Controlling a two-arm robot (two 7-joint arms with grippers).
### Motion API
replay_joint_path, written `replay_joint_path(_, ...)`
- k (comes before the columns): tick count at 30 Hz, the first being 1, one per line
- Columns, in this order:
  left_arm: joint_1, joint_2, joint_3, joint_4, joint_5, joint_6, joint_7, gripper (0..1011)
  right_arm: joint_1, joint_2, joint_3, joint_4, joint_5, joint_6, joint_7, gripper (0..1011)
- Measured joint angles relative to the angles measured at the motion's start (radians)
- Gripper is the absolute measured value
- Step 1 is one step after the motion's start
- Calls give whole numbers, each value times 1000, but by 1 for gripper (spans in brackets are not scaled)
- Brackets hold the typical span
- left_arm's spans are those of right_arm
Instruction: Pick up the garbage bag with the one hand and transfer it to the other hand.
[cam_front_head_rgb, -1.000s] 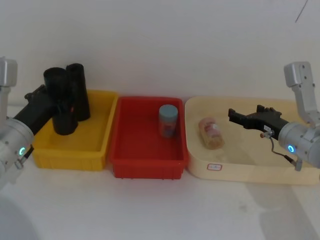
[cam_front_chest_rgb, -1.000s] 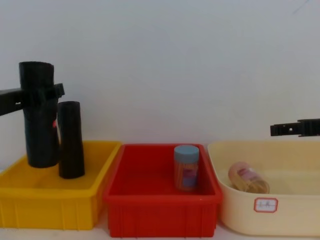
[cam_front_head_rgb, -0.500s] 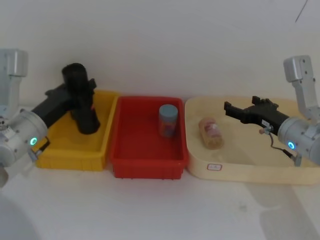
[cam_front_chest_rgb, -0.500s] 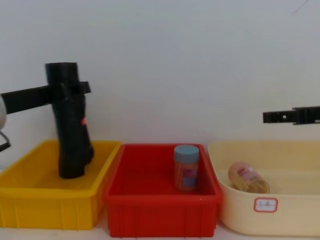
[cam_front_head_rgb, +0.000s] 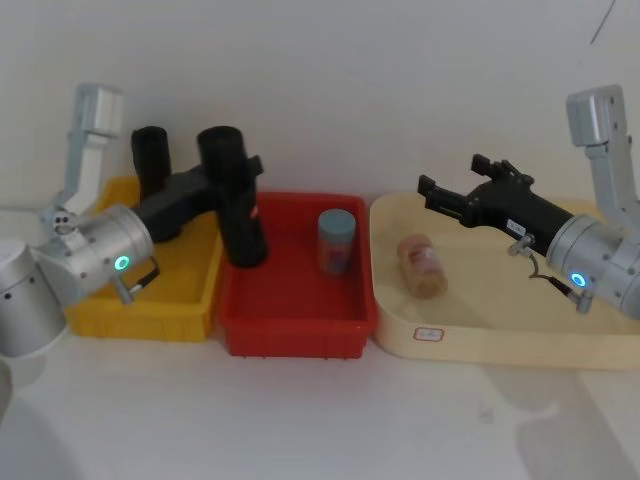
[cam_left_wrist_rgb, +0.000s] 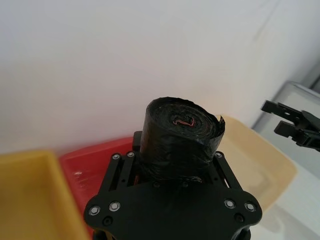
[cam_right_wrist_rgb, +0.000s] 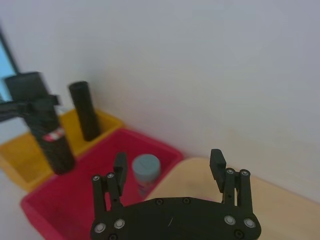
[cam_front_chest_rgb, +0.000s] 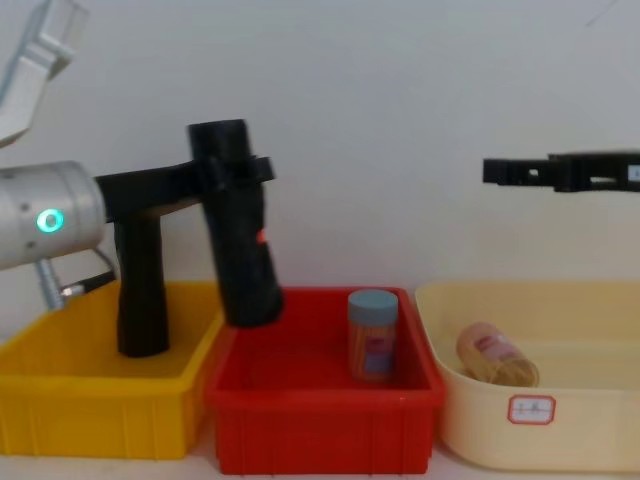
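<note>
Garbage bag (cam_front_head_rgb: 238, 222) hung slightly tilted, left of centre in the head view, over the red bin's (cam_front_head_rgb: 295, 330) left edge, clamped in left claw (cam_front_head_rgb: 242, 172). Right claw (cam_front_head_rgb: 432, 190), fingers apart, hovered right of centre above cream tray (cam_front_head_rgb: 480, 340).

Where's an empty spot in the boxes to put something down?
Most room: the cream tray, right of the lying jar. The red bin is bare in front of its blue-lidded jar; the yellow bin, in front of the black roll. Crowded: the red bin's left rear, under the garbage bag.
</note>
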Motion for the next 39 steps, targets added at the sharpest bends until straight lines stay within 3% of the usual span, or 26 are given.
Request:
replay_joint_path(6, -65, -27, 46, 72, -11, 5, -66, 496, 6, 12, -14, -1, 14, -54, 59, 1004)
replay_joint_path(14, -155, -73, 104, 174, -17, -1, -157, 496, 14, 15, -35, 20, 10, -57, 63, 1004)
replay_joint_path(22, -256, -132, 170, 296, -13, -34, -246, 496, 35, 5, -77, 70, -21, -7, 29, 1004)
replay_joint_path(28, -304, -157, 202, 350, -2, -56, -278, 496, 52, -6, -110, 108, -41, 44, 2, 1004)
replay_joint_path(39, -356, -176, 253, 406, 32, -95, -293, 496, 47, 8, -117, 105, -33, 98, -6, 1005)
